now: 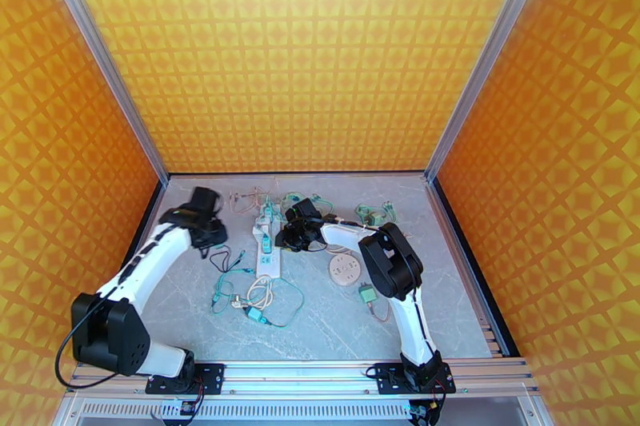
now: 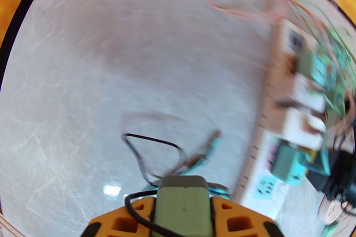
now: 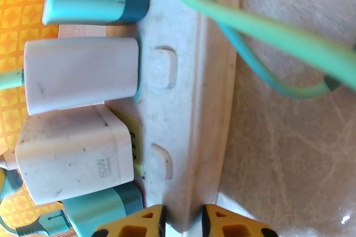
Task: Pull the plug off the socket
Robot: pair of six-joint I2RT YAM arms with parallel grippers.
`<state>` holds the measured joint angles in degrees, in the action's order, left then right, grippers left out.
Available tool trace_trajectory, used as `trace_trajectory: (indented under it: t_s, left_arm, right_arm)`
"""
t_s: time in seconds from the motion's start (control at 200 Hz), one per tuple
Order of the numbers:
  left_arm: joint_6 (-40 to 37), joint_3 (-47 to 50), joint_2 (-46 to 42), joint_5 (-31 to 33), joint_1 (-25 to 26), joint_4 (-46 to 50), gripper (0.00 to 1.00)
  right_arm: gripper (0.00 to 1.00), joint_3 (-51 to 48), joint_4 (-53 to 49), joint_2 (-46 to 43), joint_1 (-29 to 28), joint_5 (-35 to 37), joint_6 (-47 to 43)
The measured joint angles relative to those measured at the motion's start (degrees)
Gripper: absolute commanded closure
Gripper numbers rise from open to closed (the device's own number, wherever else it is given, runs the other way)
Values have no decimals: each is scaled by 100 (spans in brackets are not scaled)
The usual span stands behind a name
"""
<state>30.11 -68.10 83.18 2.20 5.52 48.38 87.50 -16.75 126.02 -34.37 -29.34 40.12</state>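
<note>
White strip (image 1: 268, 264) lies flat, running 12 to 6. Olive plug (image 2: 182, 200), out of it, sits at its 9 o'clock in the left claw (image 2: 183, 210).

White charger (image 3: 73, 153) reads, perhaps, "80W".

The power strip (image 1: 266, 250) lies mid-desk (image 1: 448, 300), running front to back, with four plugs (image 3: 80, 73) in a row on it (clearest from the right wrist). The left hand (image 2: 183, 210), left of the strip, clamps an adapter (image 2: 182, 193). The right hand (image 3: 182, 221) grips the strip from its right side. Loose cables (image 1: 308, 200) lie behind, a disc (image 1: 346, 268) to the right.
</note>
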Motion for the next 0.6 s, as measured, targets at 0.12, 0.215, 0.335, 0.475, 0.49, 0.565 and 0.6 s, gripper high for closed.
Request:
trace_trajectory:
  t_s: [0.12, 0.215, 0.335, 0.475, 0.49, 0.565, 0.6]
  left_arm:
    - [9, 461, -20, -603, -763, -426, 95]
    - [50, 804, -20, -1001, -1191, -719, 95]
    - [146, 1187, 59, -1506, -1687, -1082, 93]
    - [256, 1552, 203, -1873, -2004, -1375, 81]
    - [269, 1580, 212, -1902, -2013, -1394, 78]
    - [289, 1652, 243, -2009, -2017, -1440, 64]
    - [302, 1659, 245, -2052, -2026, -1440, 62]
  right_arm:
    - [72, 4, -4, 0, -2, 4, -37]
    - [72, 4, -7, -2, -2, 4, -46]
    - [72, 4, -4, -2, -2, 4, -63]
    - [72, 2, -4, -2, -2, 15, -83]
    - [72, 2, -4, -2, -2, 20, -83]
    - [72, -2, -2, -9, -7, 35, -83]
    - [72, -4, -2, -11, -7, 37, -83]
